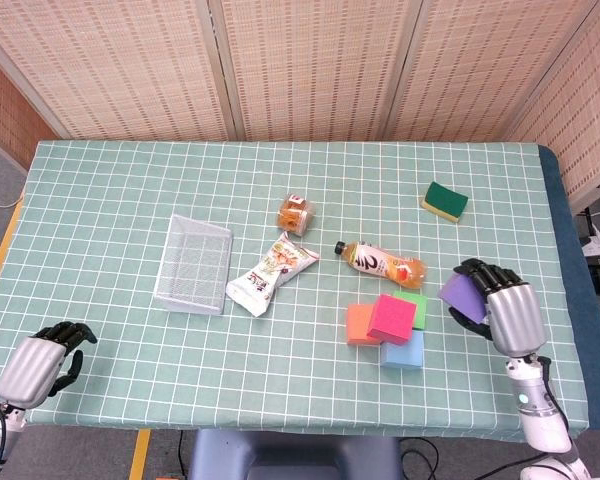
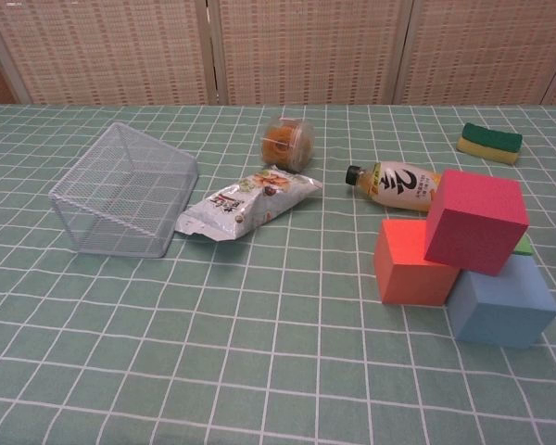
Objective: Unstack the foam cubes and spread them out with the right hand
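A pink foam cube (image 1: 391, 317) (image 2: 475, 221) rests on top of an orange cube (image 1: 360, 325) (image 2: 410, 263) and a blue cube (image 1: 403, 349) (image 2: 500, 300). A green cube (image 1: 416, 303) (image 2: 524, 246) peeks out behind them. My right hand (image 1: 500, 306) holds a purple cube (image 1: 460, 293) to the right of the pile, well above the table. My left hand (image 1: 42, 360) lies at the near left table edge with its fingers curled and nothing in it. Neither hand appears in the chest view.
A tea bottle (image 1: 381, 264) (image 2: 398, 184) lies just behind the pile. A snack bag (image 1: 271, 274) (image 2: 246, 204), a small jar (image 1: 296, 212) (image 2: 290, 142) and a wire basket (image 1: 193, 264) (image 2: 125, 191) sit to the left. A green-and-yellow sponge (image 1: 445, 200) (image 2: 489, 142) is at the back right.
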`<action>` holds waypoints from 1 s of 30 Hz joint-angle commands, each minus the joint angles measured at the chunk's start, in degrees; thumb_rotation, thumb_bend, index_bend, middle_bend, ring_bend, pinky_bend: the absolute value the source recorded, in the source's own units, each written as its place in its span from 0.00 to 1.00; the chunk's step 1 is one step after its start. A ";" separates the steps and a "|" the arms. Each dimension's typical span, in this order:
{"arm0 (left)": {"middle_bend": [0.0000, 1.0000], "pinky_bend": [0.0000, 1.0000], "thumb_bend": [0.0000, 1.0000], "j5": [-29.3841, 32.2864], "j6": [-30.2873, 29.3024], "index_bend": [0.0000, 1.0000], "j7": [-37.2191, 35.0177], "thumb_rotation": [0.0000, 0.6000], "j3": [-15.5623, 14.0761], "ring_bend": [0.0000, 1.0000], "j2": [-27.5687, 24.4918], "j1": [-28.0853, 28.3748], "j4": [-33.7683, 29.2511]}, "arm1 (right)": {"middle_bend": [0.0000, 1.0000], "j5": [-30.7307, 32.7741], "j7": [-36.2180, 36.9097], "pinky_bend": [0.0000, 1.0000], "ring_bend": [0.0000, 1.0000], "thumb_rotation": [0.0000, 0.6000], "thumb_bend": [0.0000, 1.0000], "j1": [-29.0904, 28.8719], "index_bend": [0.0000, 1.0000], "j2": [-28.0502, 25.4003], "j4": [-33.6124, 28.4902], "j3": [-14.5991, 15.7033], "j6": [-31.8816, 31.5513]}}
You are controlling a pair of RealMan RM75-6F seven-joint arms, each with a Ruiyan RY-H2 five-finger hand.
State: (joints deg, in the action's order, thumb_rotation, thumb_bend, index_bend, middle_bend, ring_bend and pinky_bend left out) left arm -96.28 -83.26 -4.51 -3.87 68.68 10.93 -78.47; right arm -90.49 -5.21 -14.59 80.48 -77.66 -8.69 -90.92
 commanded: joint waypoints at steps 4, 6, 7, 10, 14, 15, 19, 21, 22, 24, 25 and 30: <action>0.34 0.47 0.68 -0.13 0.57 0.42 0.54 1.00 -0.17 0.30 0.14 0.21 -0.18 | 0.44 12.81 -3.82 0.68 0.39 1.00 0.06 2.68 0.50 -5.66 -0.91 0.10 12.69; 0.34 0.47 0.68 -0.16 0.68 0.42 0.62 1.00 -0.21 0.30 0.22 0.25 -0.14 | 0.37 13.06 -0.18 0.66 0.33 1.00 0.06 2.33 0.44 -6.35 -0.25 0.54 15.16; 0.34 0.47 0.68 -0.14 0.76 0.42 0.64 1.00 -0.23 0.30 0.24 0.27 -0.13 | 0.34 12.88 1.41 0.64 0.30 1.00 0.06 2.15 0.41 -6.62 0.18 0.76 16.03; 0.34 0.47 0.68 -0.06 0.96 0.42 0.69 1.00 -0.24 0.30 0.24 0.32 -0.15 | 0.23 12.10 3.37 0.53 0.16 1.00 0.06 1.75 0.29 -6.53 2.12 1.15 16.80; 0.34 0.47 0.68 -0.11 0.93 0.42 0.62 1.00 -0.27 0.30 0.28 0.33 -0.13 | 0.02 10.30 5.42 0.24 0.00 1.00 0.06 1.73 0.04 -6.73 2.01 1.94 16.35; 0.34 0.47 0.68 -0.12 0.92 0.42 0.61 1.00 -0.27 0.30 0.29 0.33 -0.13 | 0.00 9.55 6.29 0.18 0.00 1.00 0.06 1.77 0.01 -7.16 1.47 2.37 16.32; 0.34 0.47 0.68 -0.28 0.74 0.42 0.67 1.00 -0.33 0.30 0.28 0.28 -0.15 | 0.00 4.13 10.48 0.10 0.00 1.00 0.06 2.02 0.00 -9.74 -1.56 5.16 15.22; 0.34 0.47 0.68 -0.31 0.73 0.42 0.70 1.00 -0.35 0.30 0.28 0.28 -0.15 | 0.00 0.30 13.31 0.08 0.00 1.00 0.06 1.96 0.00 -10.91 -2.90 6.92 14.14; 0.34 0.47 0.68 -0.30 0.75 0.42 0.73 1.00 -0.36 0.30 0.28 0.29 -0.17 | 0.00 -1.27 14.85 0.08 0.00 1.00 0.06 1.80 0.00 -11.37 -3.43 7.64 13.85; 0.34 0.47 0.68 -0.25 0.91 0.42 0.79 1.00 -0.36 0.30 0.30 0.34 -0.16 | 0.00 -4.85 18.57 0.07 0.00 1.00 0.06 1.11 0.00 -12.28 -4.26 9.24 13.45; 0.34 0.47 0.68 -0.26 0.95 0.42 0.81 1.00 -0.37 0.30 0.32 0.36 -0.16 | 0.00 -6.20 20.00 0.06 0.00 1.00 0.06 0.71 0.00 -12.49 -4.35 9.75 13.31; 0.34 0.47 0.68 -0.36 0.75 0.42 0.78 1.00 -0.39 0.30 0.28 0.31 -0.15 | 0.00 -11.10 25.16 0.06 0.00 1.00 0.06 -1.07 0.00 -11.12 -3.19 10.67 11.10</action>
State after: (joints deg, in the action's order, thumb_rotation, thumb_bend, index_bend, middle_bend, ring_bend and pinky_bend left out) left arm -96.64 -82.50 -3.72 -4.26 68.97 11.24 -78.63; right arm -100.10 18.47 -14.80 68.95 -81.08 1.23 -78.62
